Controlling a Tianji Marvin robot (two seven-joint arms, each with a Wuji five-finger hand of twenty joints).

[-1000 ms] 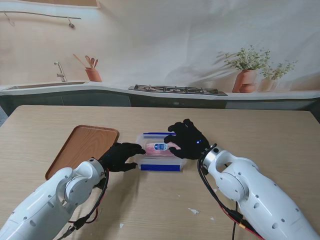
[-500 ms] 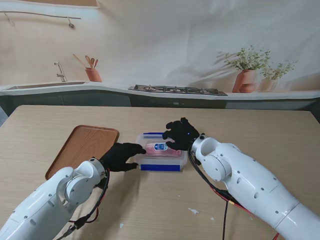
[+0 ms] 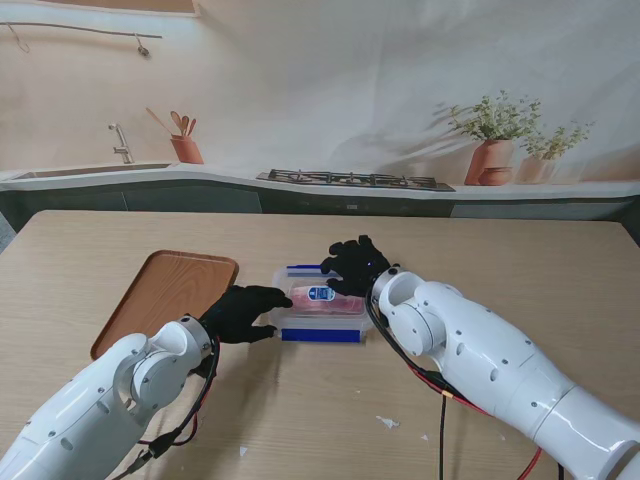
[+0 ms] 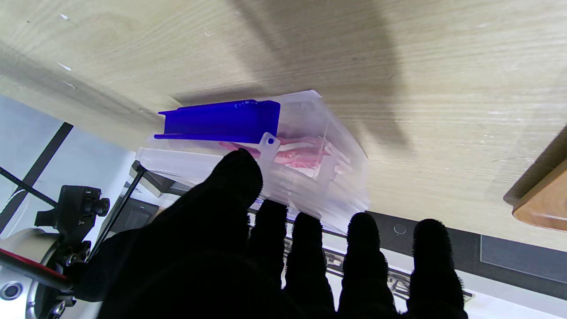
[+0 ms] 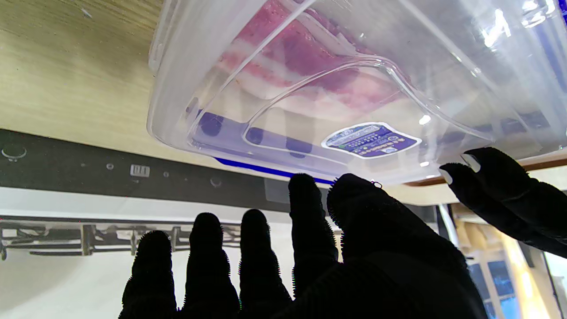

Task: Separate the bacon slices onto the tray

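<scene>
Fingers of the right robot hand (image 3: 355,268) are spread and hold nothing, hovering over the far right part of the box (image 3: 322,305); the wrist view shows them apart, short of the clear lid (image 5: 354,88). At nine o'clock from the box, the left robot hand (image 3: 243,312) is also spread, its fingertips at the box's left wall, seemingly steadying it; whether they press it I cannot tell.

Bacon (image 5: 305,57) lies inside the box, which sits mid-surface (image 3: 520,270) with blue clips (image 4: 221,122) at its six and twelve o'clock edges. The tray (image 3: 165,298) lies bare at nine o'clock, near the box.

Lid looks stiff and slick, so the blue clips are likely the place to take hold. Slices will probably be soft, greasy and clingy, easy to tear; pinching one end and peeling slowly seems safest.
</scene>
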